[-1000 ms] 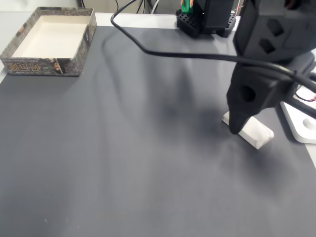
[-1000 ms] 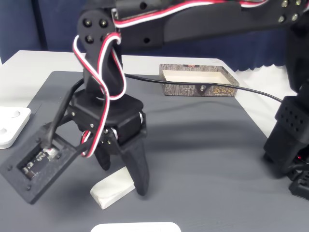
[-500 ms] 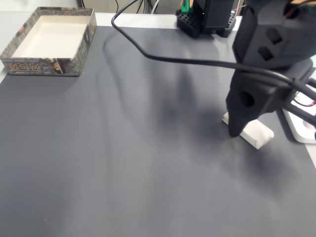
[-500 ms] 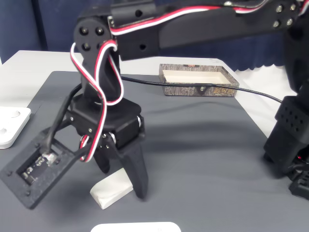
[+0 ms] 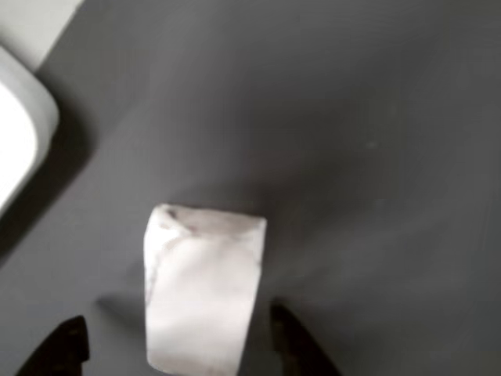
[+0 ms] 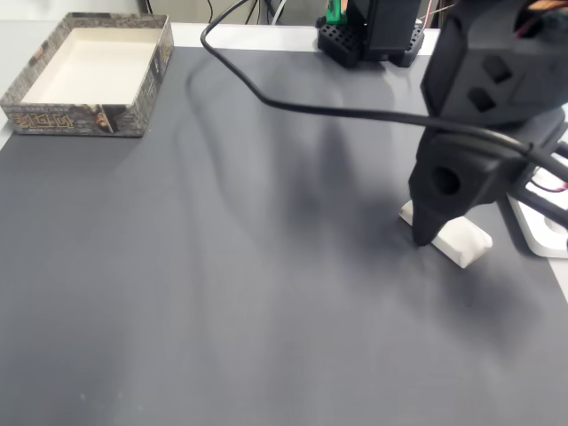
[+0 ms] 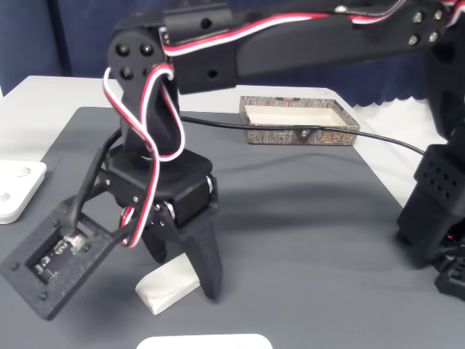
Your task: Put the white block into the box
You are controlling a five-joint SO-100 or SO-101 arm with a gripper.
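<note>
The white block lies flat on the dark grey mat, at the right in a fixed view and at the lower left in a fixed view. My gripper stands over it, open, with one black finger on each side and its tips close to the mat. In the other view the gripper shows two dark fingertips flanking the block with gaps on both sides. The box sits far off at the mat's top left corner, also seen as the box behind the arm.
A white plastic panel lies just right of the block, seen as a white panel in the other view. A black cable crosses the mat. The arm base stands at the back edge.
The gripper has sunk slightly lower around the block. The block has not moved.
</note>
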